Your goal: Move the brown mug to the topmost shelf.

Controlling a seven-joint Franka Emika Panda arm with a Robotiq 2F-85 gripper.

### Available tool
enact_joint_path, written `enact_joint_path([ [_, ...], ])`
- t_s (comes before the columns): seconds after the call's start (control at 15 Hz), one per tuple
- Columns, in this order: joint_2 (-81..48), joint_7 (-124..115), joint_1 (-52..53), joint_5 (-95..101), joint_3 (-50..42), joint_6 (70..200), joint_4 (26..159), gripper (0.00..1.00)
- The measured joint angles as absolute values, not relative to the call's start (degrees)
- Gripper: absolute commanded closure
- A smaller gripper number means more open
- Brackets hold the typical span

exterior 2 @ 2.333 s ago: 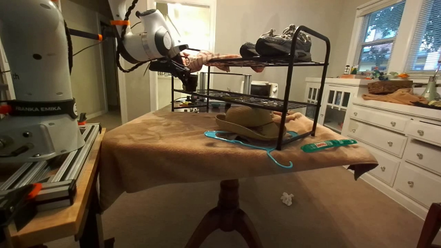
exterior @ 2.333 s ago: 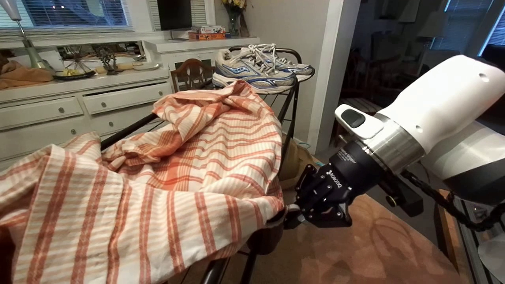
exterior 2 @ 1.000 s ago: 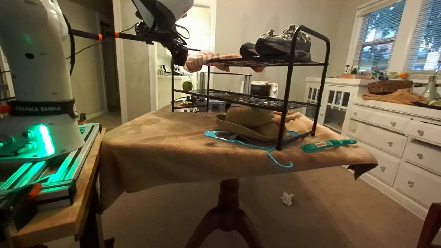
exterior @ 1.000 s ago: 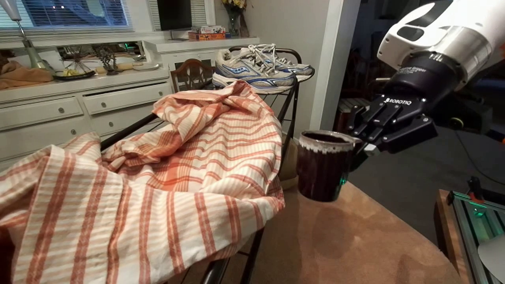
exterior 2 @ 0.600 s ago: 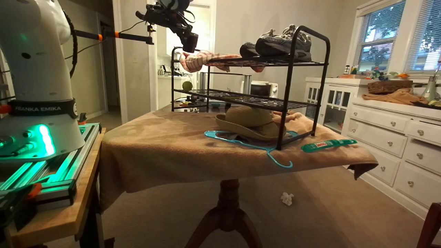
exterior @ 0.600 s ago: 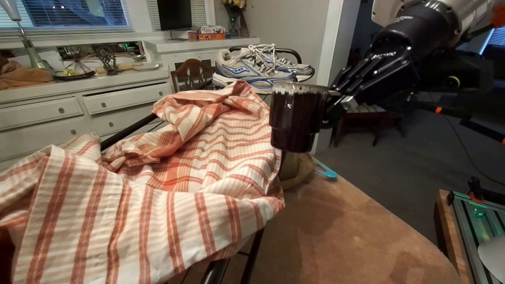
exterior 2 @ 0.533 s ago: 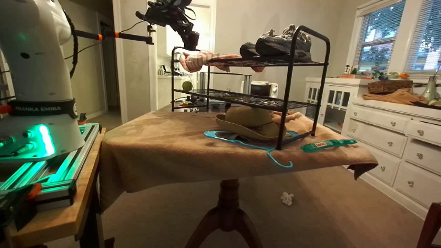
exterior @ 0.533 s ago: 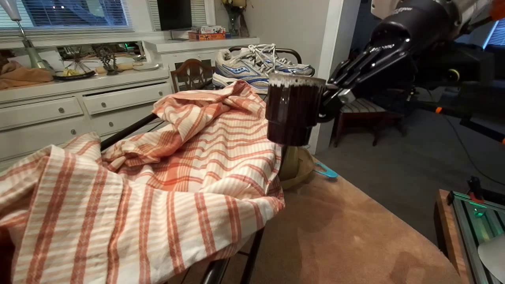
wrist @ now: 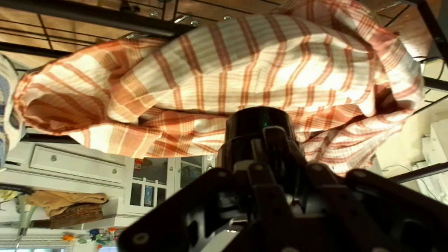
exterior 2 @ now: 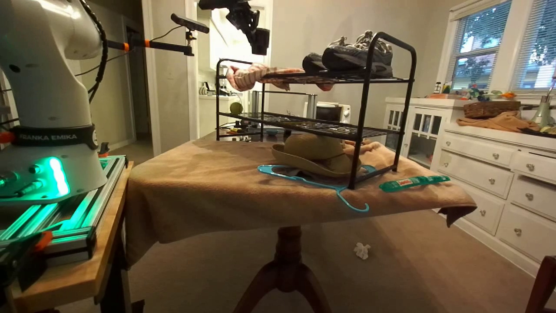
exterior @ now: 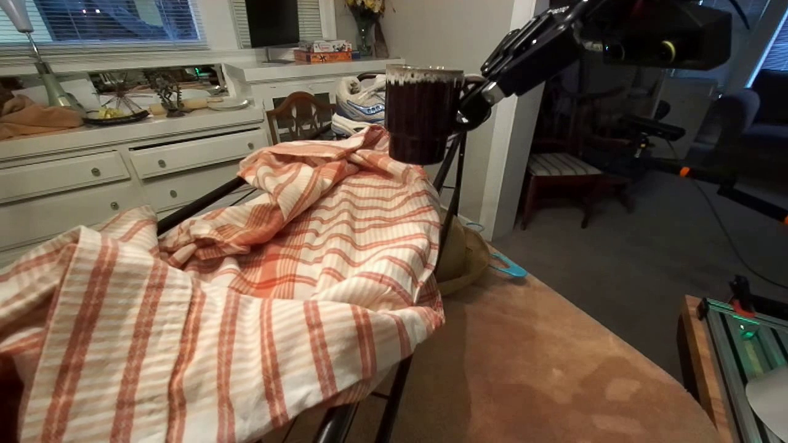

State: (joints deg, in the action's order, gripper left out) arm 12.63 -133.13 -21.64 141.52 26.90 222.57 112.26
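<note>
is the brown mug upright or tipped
Upright: in an exterior view, the brown mug hangs from the pincer with its pale rim on top and base below.

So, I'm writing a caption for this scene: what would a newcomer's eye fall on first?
Probably the cloth, boldly striped orange and cream, draped on the top shelf and filling much of an exterior view. Next, perhaps, the mug, held by the claw higher than the cloth. In an exterior view, the green light glowing on the robot's base would likely catch the eye too.

Brown mug (exterior: 420, 117) hangs upright above topmost shelf (exterior 2: 347, 80)
</note>
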Motion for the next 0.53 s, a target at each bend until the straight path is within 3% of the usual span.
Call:
enact_joint_path([
  [0.53,13.6,-139.5,-51.8,144.0,58.7,223.9,107.0,0.96],
])
